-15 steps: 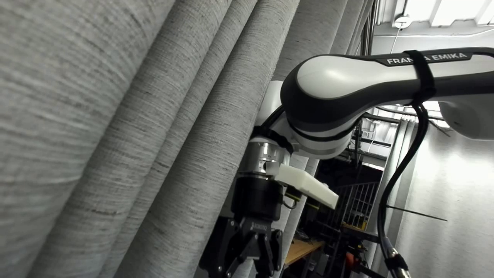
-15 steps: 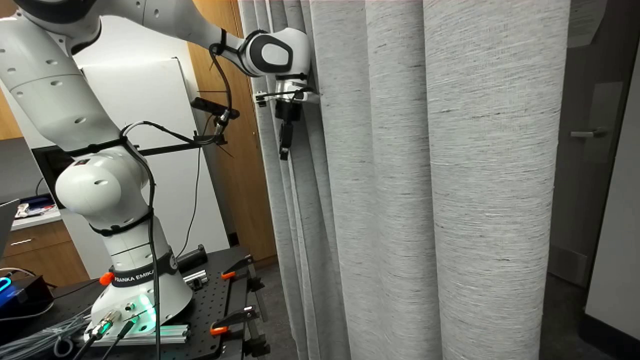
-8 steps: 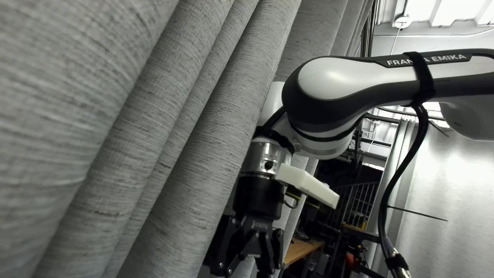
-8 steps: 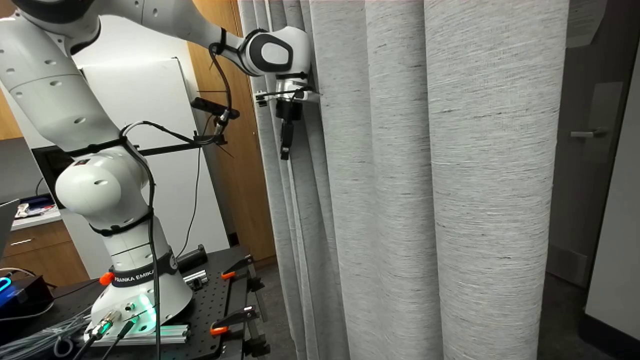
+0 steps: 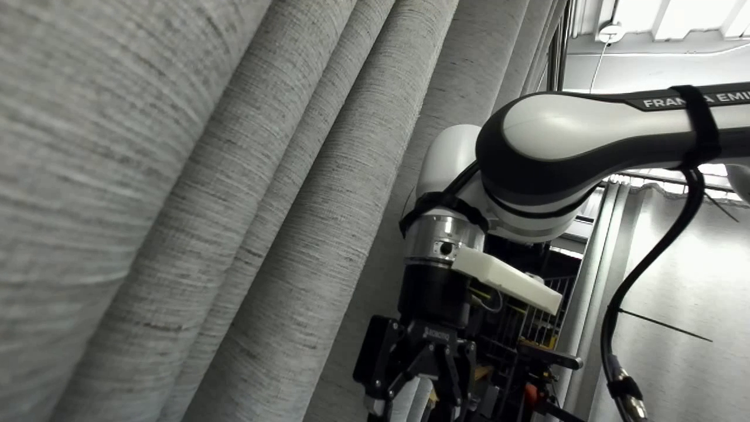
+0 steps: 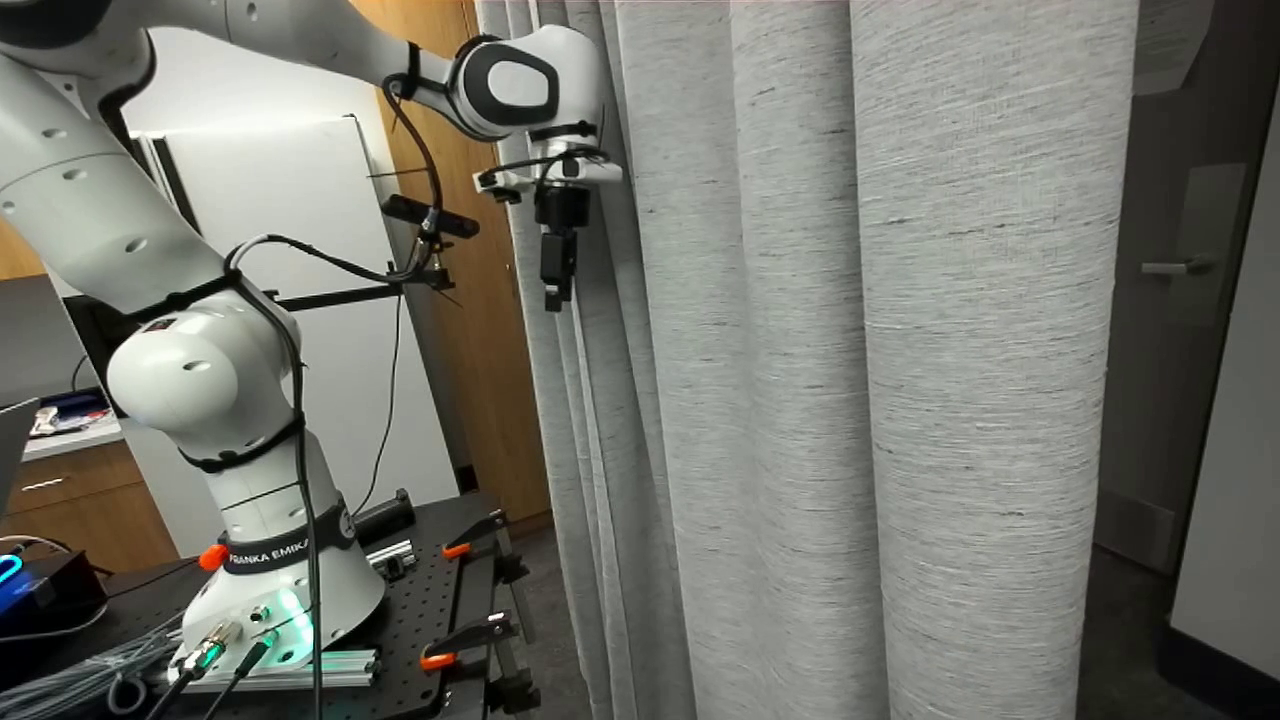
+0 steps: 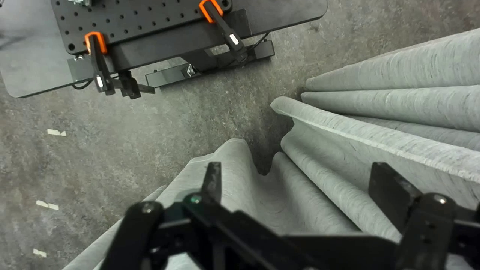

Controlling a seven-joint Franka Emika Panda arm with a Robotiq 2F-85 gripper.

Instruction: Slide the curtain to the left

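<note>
**Room: grey floor, wood panel far left, door far right; curtain hanging, not in grip**

In an exterior view: curtain spans middle to right. Gripper points down by its far-left folds; contact, we can't tell.

In an exterior view: near folds fill the left, gripper just right of them, its tips at the bottom of frame.

Wrist view: fingers spread wide, nothing clamped. Folds show below; a pale-edged fold rises right, past the right-hand finger.

Handling, our guess: soft, limp, not fragile. Weave should give decent friction. One fold is light, the whole curtain isn't; bottom will probably lag. We'd pinch one standing fold, ideally the pale-edged one, set deep between the fingers, then pull left slowly. Shallow bite likely slides off.
</note>
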